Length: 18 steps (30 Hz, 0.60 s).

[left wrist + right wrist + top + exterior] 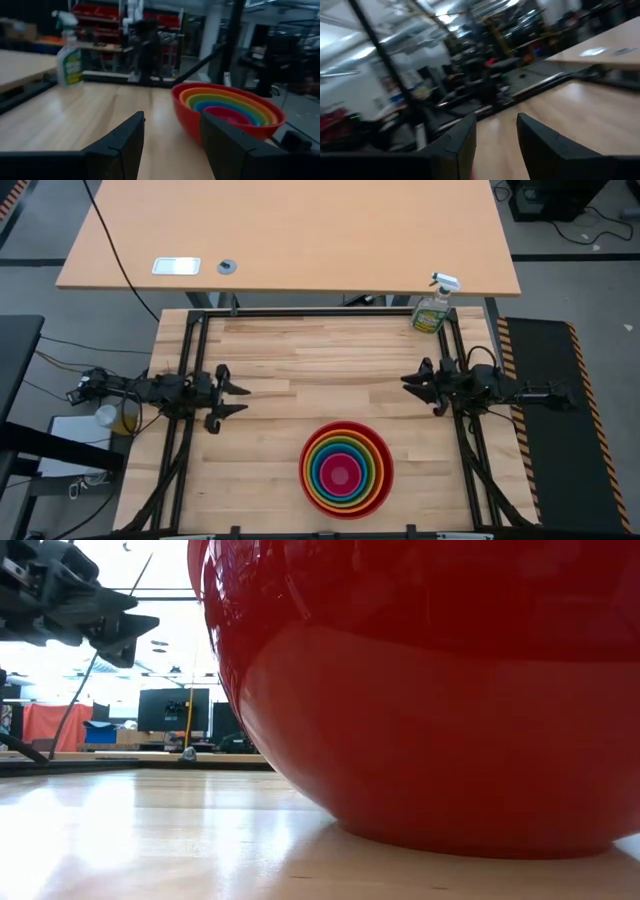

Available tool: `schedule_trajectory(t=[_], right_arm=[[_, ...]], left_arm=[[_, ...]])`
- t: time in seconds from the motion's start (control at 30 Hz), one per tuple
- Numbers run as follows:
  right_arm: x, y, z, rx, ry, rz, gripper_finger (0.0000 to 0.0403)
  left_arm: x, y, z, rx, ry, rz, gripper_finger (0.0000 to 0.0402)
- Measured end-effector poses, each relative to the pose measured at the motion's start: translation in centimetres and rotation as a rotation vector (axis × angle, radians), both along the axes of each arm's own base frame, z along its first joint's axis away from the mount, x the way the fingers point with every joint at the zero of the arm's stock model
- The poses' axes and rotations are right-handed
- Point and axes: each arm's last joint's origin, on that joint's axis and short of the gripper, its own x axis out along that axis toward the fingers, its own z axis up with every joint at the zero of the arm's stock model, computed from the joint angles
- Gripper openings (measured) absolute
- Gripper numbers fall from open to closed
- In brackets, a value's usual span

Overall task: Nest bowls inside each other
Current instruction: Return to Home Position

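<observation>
The bowls sit nested in one stack near the table's front edge, right of centre. The large red bowl (pixel 311 481) is outermost and rests on the wood by its base (pixel 470 840). Orange, olive-green and blue bowls lie inside it, with the small pink bowl (pixel 343 472) in the middle. The left wrist view shows the same stack (pixel 227 112). My left gripper (pixel 245 399) hovers open at the table's left side, pointing level toward the right. My right gripper (pixel 405 384) hovers open at the right side, pointing left. Both are well clear of the bowls, with nothing between their fingers.
A green spray bottle (pixel 433 308) stands at the table's far right corner and also shows in the left wrist view (pixel 69 55). Black frame rails (pixel 190 350) run along the table's left, right and far edges. Bare wood (pixel 320 370) lies between the two grippers.
</observation>
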Motion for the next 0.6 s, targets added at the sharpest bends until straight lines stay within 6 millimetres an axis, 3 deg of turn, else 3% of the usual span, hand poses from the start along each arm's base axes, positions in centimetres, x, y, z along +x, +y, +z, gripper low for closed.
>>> schedule_trajectory(t=[0.2,0.6], right_arm=[[-0.03,-0.43,-0.06,-0.018,0.010,-0.147,0.0150],[-0.03,-0.45,-0.05,-0.018,0.010,-0.154,0.0150]], left_arm=[[-0.06,-0.04,0.64,0.025,-0.067,-0.015,0.0192],[-0.05,-0.04,0.61,-0.021,-0.063,-0.019,0.0192]])
